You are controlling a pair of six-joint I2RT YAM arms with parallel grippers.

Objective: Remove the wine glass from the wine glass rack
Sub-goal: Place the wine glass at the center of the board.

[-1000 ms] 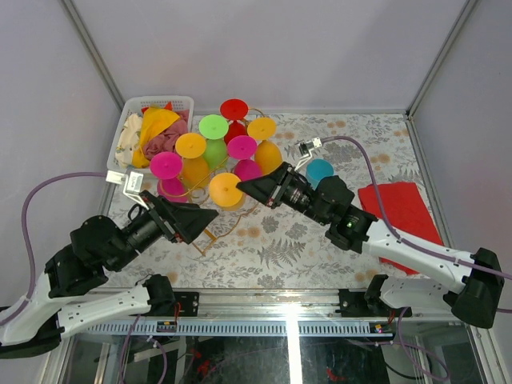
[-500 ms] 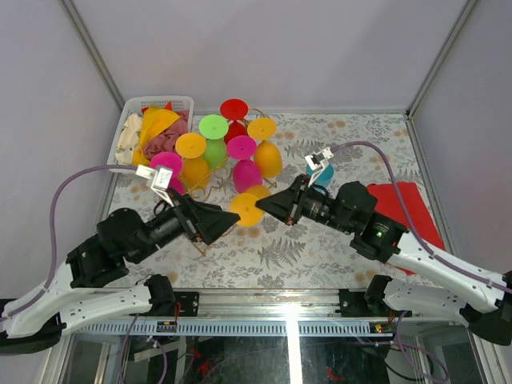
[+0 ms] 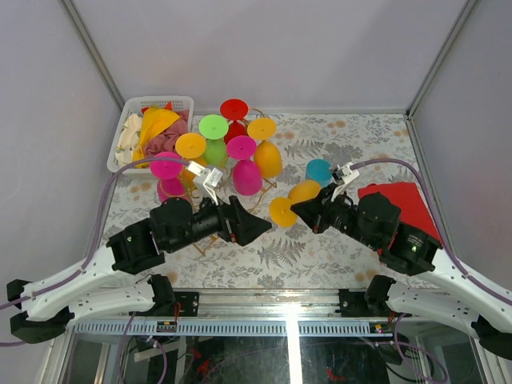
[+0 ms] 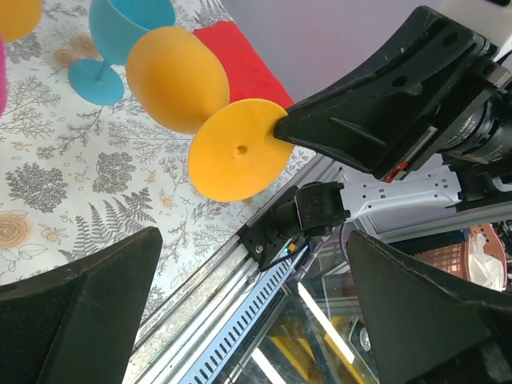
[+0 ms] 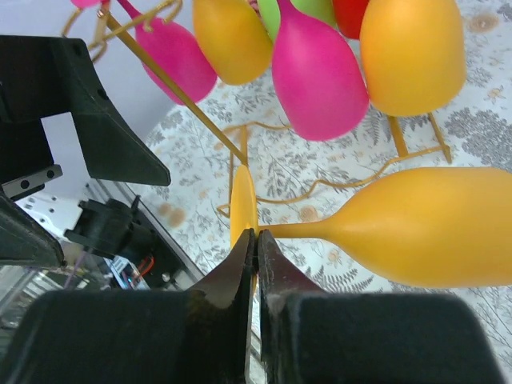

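Jaws of the right arm are clenched on the stem of the orange wine glass (image 3: pixel 305 192), right where the stem meets the foot. The glass lies almost level in the air, its round foot turned toward the left side of the desk (image 3: pixel 264 248) and its bowl toward the right. It hangs clear of the wine glass rack (image 5: pixel 192 106), over the middle of the desk and closer to the near edge than the rack. A teal glass (image 3: pixel 318 170) stands upright on the desk just beyond the held glass. The left jaws are released and spread wide with nothing between them. They point at the flat underside of the glass's foot from the left and are apart from it. On the rack, toward the far edge, pink, orange, green and red glasses hang with bowls down and feet up. A white basket (image 3: pixel 128 128) of cloths sits in the far left corner beside the rack. A red cloth (image 3: pixel 404 210) lies flat by the right edge.
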